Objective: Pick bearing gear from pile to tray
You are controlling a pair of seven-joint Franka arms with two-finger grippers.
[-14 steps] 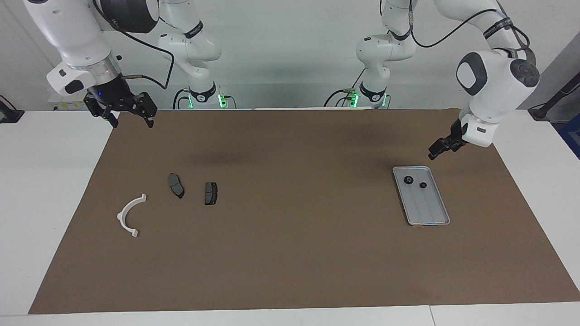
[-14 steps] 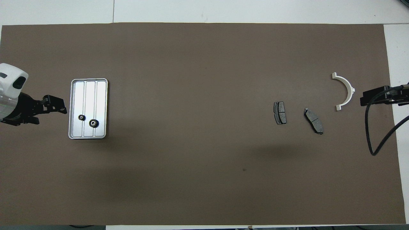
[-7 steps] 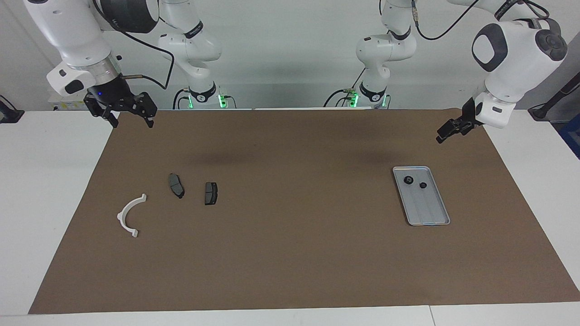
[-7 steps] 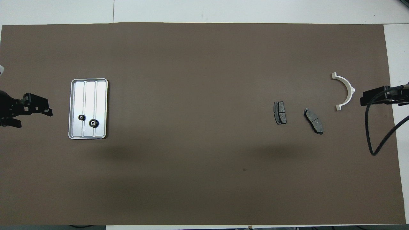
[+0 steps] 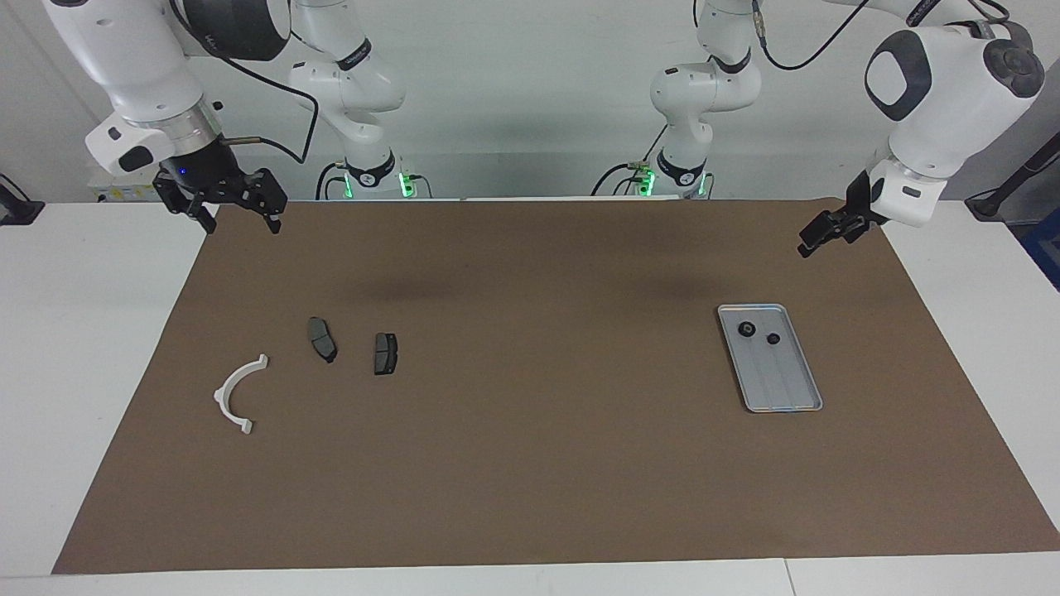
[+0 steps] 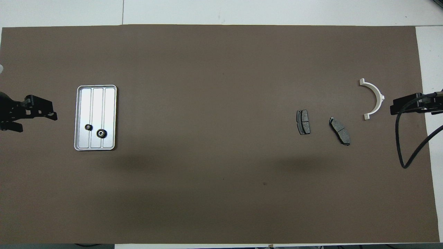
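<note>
Two small black bearing gears point(image 5: 746, 329) point(image 6: 101, 133) lie side by side in the silver ridged tray point(image 5: 782, 389) point(image 6: 97, 100), at its end nearer the robots. The pile is a white arc bracket point(image 5: 236, 393) point(image 6: 375, 98) and two dark brake pads point(image 5: 322, 339) point(image 6: 303, 122) at the right arm's end. My left gripper point(image 5: 807, 244) point(image 6: 39, 123) hangs open and empty over the mat, off the tray toward the left arm's end. Also open and empty, my right gripper point(image 5: 242, 223) point(image 6: 398, 106) waits over the mat's edge beside the bracket.
A brown mat point(image 5: 530, 463) covers the white table point(image 5: 83, 331). The second brake pad point(image 5: 385, 353) point(image 6: 340, 130) lies close to the first. A black cable point(image 6: 412, 148) loops from the right arm over the mat's edge.
My left gripper has risen and drawn back from beside the tray toward the left arm's end of the table. The right arm, the gears and the pile have not moved.
</note>
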